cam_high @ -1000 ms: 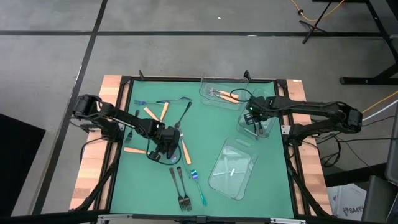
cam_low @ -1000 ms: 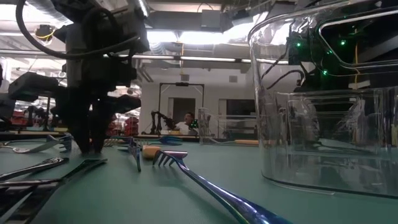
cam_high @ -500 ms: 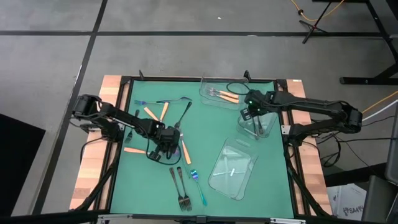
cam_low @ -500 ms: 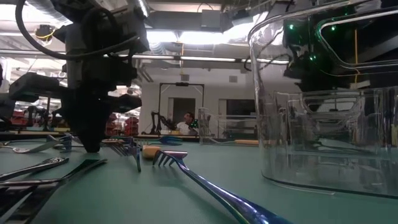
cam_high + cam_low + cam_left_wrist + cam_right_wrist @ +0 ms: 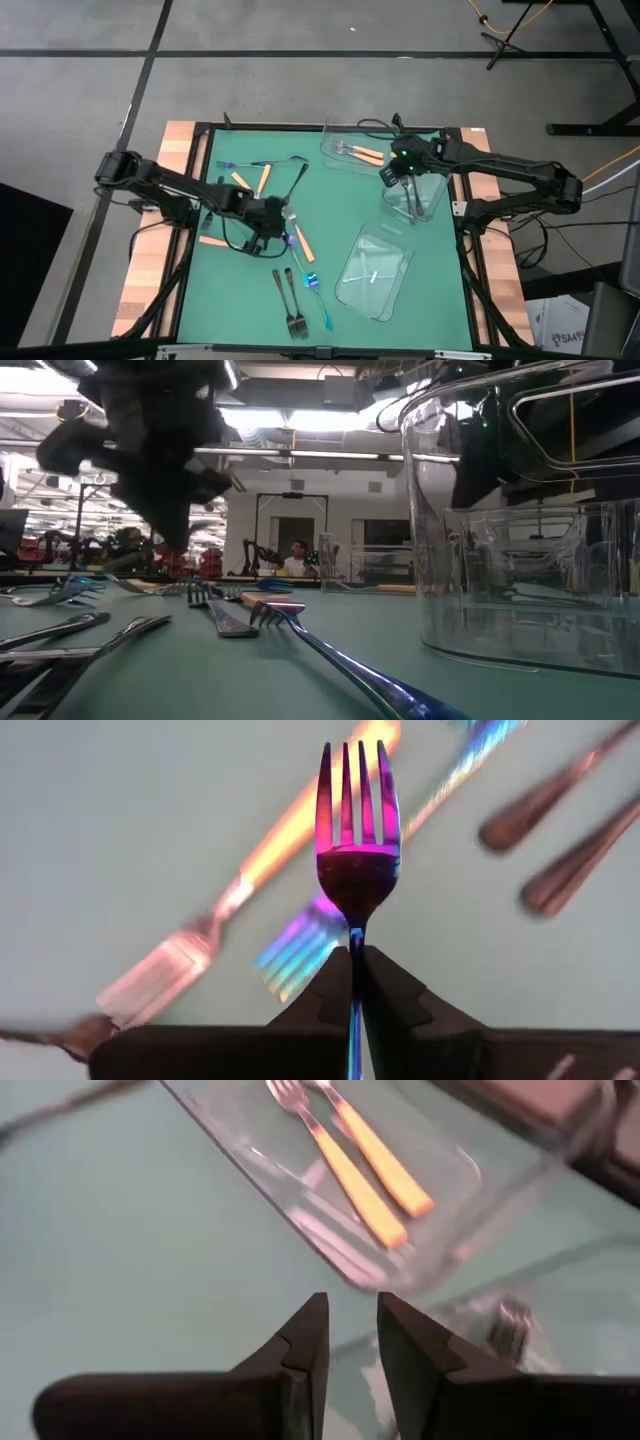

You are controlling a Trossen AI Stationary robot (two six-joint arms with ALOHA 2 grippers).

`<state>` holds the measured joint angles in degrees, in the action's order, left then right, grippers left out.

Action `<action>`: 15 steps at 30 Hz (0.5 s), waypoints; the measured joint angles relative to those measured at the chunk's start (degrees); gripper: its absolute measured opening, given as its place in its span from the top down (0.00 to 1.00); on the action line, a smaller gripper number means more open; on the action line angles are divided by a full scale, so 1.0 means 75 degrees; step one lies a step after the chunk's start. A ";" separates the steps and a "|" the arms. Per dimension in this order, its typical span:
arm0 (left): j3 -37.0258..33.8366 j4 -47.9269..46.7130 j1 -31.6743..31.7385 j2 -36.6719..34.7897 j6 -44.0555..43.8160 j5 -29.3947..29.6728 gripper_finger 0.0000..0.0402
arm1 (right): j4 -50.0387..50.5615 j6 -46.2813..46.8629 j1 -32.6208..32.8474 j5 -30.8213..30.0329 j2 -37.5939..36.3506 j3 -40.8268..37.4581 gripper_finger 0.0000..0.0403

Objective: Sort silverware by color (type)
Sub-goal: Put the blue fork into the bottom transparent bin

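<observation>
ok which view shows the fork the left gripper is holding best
The left wrist view: the fork fills the middle, tines up, its handle pinched in the shut left gripper. From above it is only a small sliver at that gripper. At table height the dark arm hides it.

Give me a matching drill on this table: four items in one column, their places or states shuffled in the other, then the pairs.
1. left gripper
2. right gripper
3. two orange-handled forks
4. long empty tray

A. lying in the far clear tray
B. shut on an iridescent fork
C. jaws apart, holding nothing
D. lying near the table's front right

Pairs: 1-B, 2-C, 3-A, 4-D
</observation>
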<state>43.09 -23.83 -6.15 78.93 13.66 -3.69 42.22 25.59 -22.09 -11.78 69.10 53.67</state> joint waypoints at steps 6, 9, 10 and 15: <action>0.0012 0.0803 0.0000 -0.0627 -0.0005 -0.0008 0.99 | -0.1155 -0.0505 0.0000 0.0325 0.0000 0.0000 0.80; 0.0015 0.1447 0.0000 -0.0815 -0.0006 0.0022 0.99 | -0.1768 -0.0880 0.0000 0.0598 0.0000 0.0000 0.80; 0.0015 0.1726 0.0000 -0.0856 -0.0004 0.0029 0.99 | -0.1971 -0.1030 0.0000 0.0731 0.0000 0.0000 0.80; 0.0017 0.3096 0.0000 -0.0891 -0.0005 0.0403 0.99 | -0.3019 -0.1601 0.0000 0.1561 0.0000 -0.0002 0.80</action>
<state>43.22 -0.61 -6.15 72.25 13.63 -0.67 19.58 13.58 -22.09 -0.08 69.10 53.66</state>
